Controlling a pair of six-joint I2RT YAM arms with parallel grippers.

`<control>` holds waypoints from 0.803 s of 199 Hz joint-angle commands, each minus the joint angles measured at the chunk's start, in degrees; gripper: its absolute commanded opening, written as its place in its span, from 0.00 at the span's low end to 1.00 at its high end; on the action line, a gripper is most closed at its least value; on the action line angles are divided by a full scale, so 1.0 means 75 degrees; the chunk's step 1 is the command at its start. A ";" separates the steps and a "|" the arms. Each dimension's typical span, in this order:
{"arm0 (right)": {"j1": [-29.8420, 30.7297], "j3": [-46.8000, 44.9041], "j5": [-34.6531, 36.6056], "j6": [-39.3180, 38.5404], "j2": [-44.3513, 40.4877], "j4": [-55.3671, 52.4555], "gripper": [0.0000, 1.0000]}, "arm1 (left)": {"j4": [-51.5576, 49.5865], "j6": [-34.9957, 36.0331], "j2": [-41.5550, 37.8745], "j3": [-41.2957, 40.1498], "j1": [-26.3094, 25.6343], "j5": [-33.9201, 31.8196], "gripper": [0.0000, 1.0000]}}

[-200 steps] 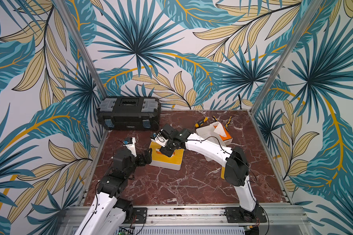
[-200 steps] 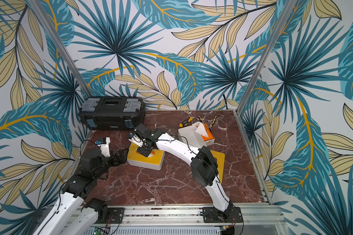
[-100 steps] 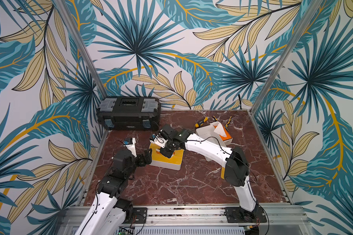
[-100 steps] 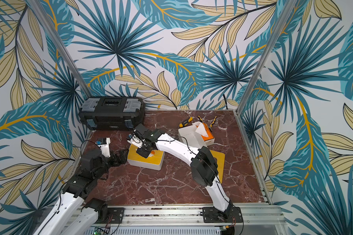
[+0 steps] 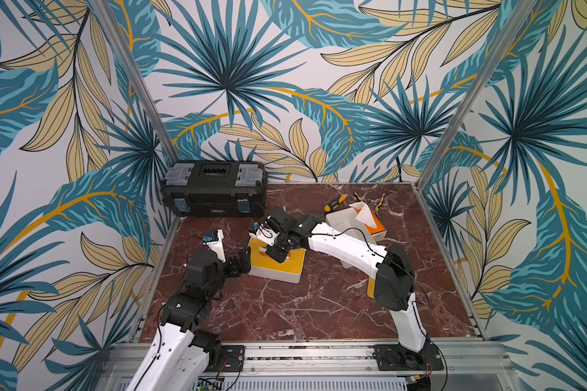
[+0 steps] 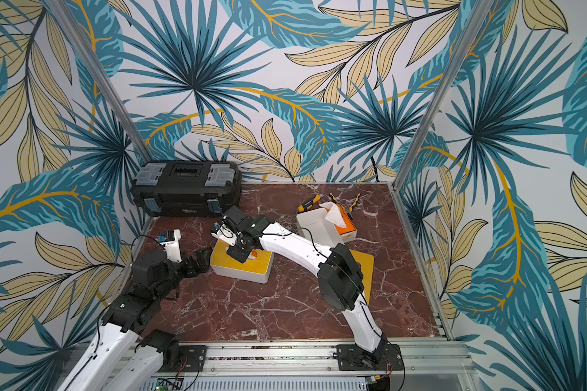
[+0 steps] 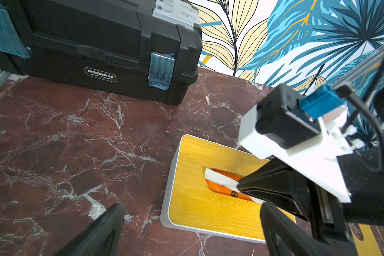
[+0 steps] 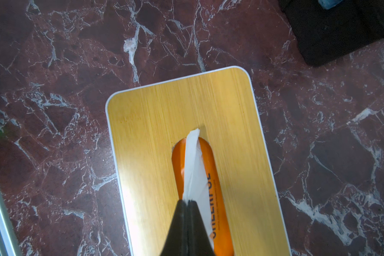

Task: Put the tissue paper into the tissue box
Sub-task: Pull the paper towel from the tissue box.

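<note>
The right hand [image 8: 187, 200], pinched shut on the tissue [image 8: 192, 164], stands over the slot [image 8: 178, 153] of the box [image 8: 146, 124] on the tabletop [image 8: 53, 66]. The left hand [image 5: 245, 262] is wide open and empty beside the box's end. A slow, straight pull should avoid tearing. Only the wrist views show the pinch, which the top views hide.

1. Both top views are bright and evenly lit, the light seemingly coming from overhead; shadows on the surface [image 5: 285, 304] are soft.
2. Wide-angle stretch shows toward their edges.
3. Left wrist view: the left claw [image 7: 192, 208] is dark and blurred, the toolbox [image 7: 87, 44] sharp.
4. Right wrist view: a pale sheen lies on the tissue box [image 8: 153, 115]; the right claw [image 8: 187, 201] is out of focus.
</note>
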 commanded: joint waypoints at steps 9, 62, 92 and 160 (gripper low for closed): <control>0.0051 -0.0383 0.0032 -0.0086 -0.0647 0.0456 0.00 | 0.0193 -0.0021 -0.0109 -0.0218 0.0068 -0.0125 1.00; 0.0065 -0.0513 0.0009 -0.0089 -0.0711 0.0538 0.00 | 0.0220 -0.0033 -0.0121 -0.0266 0.0068 -0.0148 1.00; 0.0048 -0.0569 0.0061 -0.0113 -0.0842 0.0670 0.01 | 0.0261 -0.0068 -0.0134 -0.0330 0.0068 -0.0195 1.00; 0.0053 -0.1655 0.0104 0.0245 -0.2375 0.1487 0.52 | 0.0504 -0.0231 0.0033 -0.0500 0.0091 -0.0060 1.00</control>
